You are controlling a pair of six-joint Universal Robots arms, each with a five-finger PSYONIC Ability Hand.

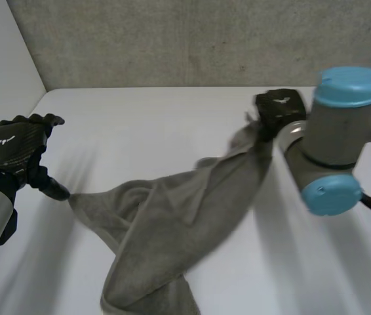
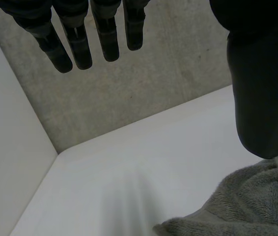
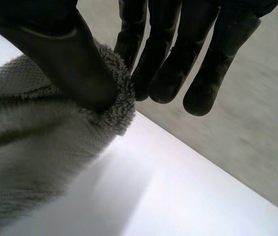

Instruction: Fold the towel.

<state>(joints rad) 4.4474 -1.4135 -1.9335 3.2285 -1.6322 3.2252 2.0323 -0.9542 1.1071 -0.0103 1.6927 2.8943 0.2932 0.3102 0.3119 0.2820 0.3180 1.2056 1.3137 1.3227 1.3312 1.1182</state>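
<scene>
A grey towel [image 1: 172, 230] lies crumpled across the white table [image 1: 139, 118], stretching from near my left hand toward the far right. My right hand [image 1: 278, 108] pinches the towel's far right corner between thumb and fingers and holds it lifted off the table. In the right wrist view the towel edge [image 3: 114, 105] is clamped between the thumb [image 3: 70, 54] and the fingers [image 3: 163, 73]. My left hand [image 1: 12, 154] hovers at the towel's left corner with straight fingers [image 2: 80, 44] and holds nothing; the towel corner [image 2: 237, 206] lies below its thumb [image 2: 262, 88].
A grey wall [image 1: 192, 39] runs along the table's far edge, and a pale side wall [image 1: 2, 59] stands at the left. My right arm's elbow [image 1: 336, 144] hangs over the table's right side.
</scene>
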